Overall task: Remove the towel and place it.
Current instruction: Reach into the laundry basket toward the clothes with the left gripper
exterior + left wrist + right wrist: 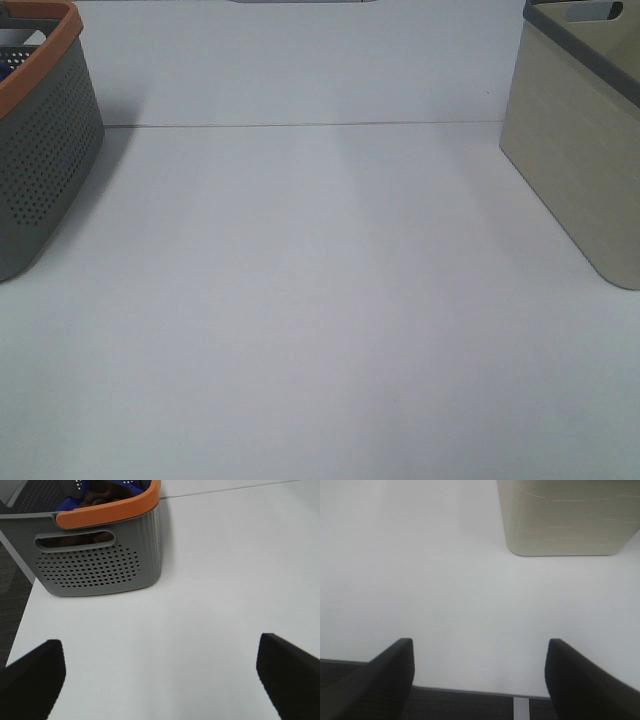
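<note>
A bit of the dark reddish-brown towel (pixel 102 491) shows inside the grey basket with the orange rim (pixel 107 512), partly under a blue cloth (pixel 75 500); more brown shows through the handle slot. In the exterior high view the towel is hidden by the basket's wall (pixel 45 150). My left gripper (pixel 160 680) is open over bare table, short of the basket, with nothing between its fingers (pixel 35 680). The right gripper (pixel 480 680) is open and empty over the table's edge, facing the beige bin (pixel 570 515). Neither gripper appears in the exterior high view.
The white table (pixel 320 300) runs between the grey basket at the left and the beige bin (pixel 585 150) with a dark rim at the right. Dark floor (pixel 470 705) lies past the table's edge under the right gripper.
</note>
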Tool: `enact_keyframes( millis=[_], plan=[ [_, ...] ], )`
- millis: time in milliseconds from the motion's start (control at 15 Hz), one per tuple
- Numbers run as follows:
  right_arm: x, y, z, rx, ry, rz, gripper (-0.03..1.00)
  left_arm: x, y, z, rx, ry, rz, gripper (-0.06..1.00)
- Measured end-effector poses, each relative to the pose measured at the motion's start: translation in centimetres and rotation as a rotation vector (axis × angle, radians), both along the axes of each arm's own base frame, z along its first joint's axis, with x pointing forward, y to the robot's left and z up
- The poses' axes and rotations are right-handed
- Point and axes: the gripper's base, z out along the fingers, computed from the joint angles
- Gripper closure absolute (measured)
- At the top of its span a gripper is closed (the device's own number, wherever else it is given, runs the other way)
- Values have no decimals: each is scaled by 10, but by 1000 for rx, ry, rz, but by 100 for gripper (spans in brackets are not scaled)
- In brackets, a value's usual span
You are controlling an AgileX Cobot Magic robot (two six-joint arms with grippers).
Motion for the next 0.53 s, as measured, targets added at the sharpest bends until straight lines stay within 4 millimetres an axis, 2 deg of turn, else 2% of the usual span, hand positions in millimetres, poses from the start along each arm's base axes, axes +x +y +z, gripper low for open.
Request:
enact_keyframes(
  millis=[533],
  plan=[
    [0, 0, 0, 0, 0, 0, 33, 0, 0, 0, -1, 0, 0, -5]
  ],
)
